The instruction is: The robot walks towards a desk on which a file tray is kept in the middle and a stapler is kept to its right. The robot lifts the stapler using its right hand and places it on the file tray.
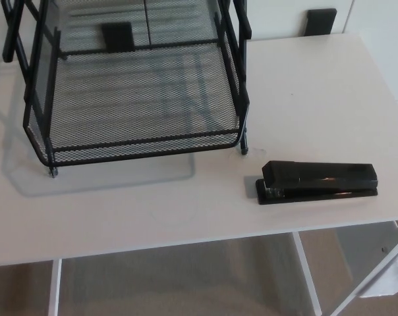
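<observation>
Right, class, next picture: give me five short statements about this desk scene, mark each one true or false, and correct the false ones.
1. The long black stapler lies on the white desk, outside the black wire-mesh file tray. True.
2. A robot hand is gripping the stapler. False: no hand shows in the picture, and the stapler lies untouched.
3. The stapler is to the right of the file tray and nearer the desk's front edge. True.
4. A stack of paper fills the tray's lowest level. False: its mesh floor is bare.
5. The stapler stands upright on one end. False: it lies flat, its length running along the desk's front edge.
</observation>
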`<state>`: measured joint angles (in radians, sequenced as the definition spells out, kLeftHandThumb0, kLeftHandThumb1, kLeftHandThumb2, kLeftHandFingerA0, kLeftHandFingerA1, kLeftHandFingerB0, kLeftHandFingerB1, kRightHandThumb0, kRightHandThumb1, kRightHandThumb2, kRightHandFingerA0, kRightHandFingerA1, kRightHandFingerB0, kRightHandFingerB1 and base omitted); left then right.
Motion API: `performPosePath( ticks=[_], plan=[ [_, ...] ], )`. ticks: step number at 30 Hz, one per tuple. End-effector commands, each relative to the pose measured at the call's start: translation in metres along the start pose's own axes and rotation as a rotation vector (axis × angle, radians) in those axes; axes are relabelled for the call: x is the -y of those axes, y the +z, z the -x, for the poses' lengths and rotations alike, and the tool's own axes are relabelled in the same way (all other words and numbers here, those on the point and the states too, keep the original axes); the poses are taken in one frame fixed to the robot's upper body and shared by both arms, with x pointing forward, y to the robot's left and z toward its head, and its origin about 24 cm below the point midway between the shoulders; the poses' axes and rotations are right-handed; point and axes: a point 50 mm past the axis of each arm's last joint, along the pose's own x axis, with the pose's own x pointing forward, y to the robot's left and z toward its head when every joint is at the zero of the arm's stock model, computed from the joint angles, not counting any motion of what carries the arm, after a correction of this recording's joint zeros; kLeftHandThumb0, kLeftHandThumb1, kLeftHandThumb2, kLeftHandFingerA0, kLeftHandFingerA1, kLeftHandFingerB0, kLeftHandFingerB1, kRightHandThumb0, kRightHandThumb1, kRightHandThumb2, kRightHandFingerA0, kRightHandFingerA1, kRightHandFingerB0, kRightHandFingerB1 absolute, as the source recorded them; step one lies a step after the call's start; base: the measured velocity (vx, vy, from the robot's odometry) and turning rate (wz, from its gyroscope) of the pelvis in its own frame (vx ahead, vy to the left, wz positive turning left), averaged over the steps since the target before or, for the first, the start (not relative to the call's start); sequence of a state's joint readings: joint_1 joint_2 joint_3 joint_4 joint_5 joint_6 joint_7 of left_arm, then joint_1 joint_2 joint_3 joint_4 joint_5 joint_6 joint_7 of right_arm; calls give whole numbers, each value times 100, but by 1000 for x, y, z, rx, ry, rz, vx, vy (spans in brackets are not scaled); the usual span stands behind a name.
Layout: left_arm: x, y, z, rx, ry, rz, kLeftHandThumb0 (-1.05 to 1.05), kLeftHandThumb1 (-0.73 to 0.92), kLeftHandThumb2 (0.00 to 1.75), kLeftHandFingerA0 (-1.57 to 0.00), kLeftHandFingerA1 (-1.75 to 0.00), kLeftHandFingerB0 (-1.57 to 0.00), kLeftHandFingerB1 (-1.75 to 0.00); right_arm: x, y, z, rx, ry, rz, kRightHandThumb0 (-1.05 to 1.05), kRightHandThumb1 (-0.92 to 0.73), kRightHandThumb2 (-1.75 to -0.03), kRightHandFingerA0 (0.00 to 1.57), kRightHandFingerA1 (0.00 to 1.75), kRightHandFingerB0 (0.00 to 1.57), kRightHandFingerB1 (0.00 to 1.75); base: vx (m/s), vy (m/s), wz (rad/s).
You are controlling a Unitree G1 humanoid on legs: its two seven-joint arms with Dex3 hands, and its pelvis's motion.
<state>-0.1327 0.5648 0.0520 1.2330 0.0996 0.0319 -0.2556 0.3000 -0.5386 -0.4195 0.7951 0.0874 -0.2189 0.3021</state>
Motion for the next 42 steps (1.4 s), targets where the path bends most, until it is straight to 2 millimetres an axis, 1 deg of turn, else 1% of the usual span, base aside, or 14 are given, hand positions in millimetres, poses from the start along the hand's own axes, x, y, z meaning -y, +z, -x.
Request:
performPosePath(
  ticks=[1,2,4,5,6,12,14,16,21,24,25,37,39,42],
  plan=[
    [-5,2,0,-16,20,10,-69,45,123,-102,-121,-39,-85,36,76,-5,292,-183,-33,-60,-72,-64,20,41,5,19,0,0,0],
    [-5,3,0,-18,22,20,-85,39,116,-55,-99,-44,-90,42,99,-4,356,-196,-4,-60,-71,-67,17,43,2,17,0,0,0],
    [-6,3,1,-13,20,10,-70,47,124,-62,-99,-29,-80,48,122,-2,419,-211,7,-62,-75,-63,19,46,0,26,0,0,0],
    [-7,3,1,0,39,-5,-85,41,110,-78,-132,-73,-130,56,159,1,529,-196,35,-74,-56,-93,19,63,0,41,0,0,0],
    [-8,3,2,16,44,-21,-87,37,118,-78,-114,-85,-115,58,176,3,543,-183,81,-79,-56,-93,21,68,0,47,0,0,0],
    [-7,-1,1,1,49,14,-85,38,116,-52,-95,-45,-86,35,267,13,711,-57,104,-62,-67,-62,23,46,6,17,0,0,0],
    [-6,0,1,1,51,39,-63,41,119,-37,-83,-20,-71,27,281,15,723,-21,116,-67,-49,-87,17,51,0,18,0,0,0],
    [-7,0,1,-8,53,41,-85,39,115,-60,-100,-43,-87,7,300,16,784,51,181,-59,-64,-59,24,40,1,24,0,0,0],
    [-9,3,1,-13,42,3,-85,40,116,-60,-99,-46,-88,-42,335,17,773,245,345,-66,-46,-83,19,47,3,25,0,0,0],
    [-6,7,0,0,30,-38,-71,47,124,-61,-96,-30,-77,-66,347,16,720,301,507,-62,-58,-61,21,34,8,20,0,0,0],
    [-6,8,0,3,22,-25,-69,46,124,-60,-96,-29,-77,-78,352,16,715,343,541,-35,-35,-93,0,49,0,51,0,0,0],
    [-1,4,-1,-3,15,6,-71,45,123,-54,-93,-32,-79,-132,353,-2,627,413,725,-65,-42,-77,19,47,6,37,0,0,0],
    [-1,4,-1,2,11,-2,-87,37,115,-87,-116,-61,-98,-141,350,-8,602,434,746,-68,-43,-79,18,48,6,38,0,0,0],
    [-1,5,-1,0,8,15,-68,43,122,-76,-104,-28,-77,-147,346,-13,580,429,788,-73,-46,-81,20,48,7,38,0,0,0]
  ],
)
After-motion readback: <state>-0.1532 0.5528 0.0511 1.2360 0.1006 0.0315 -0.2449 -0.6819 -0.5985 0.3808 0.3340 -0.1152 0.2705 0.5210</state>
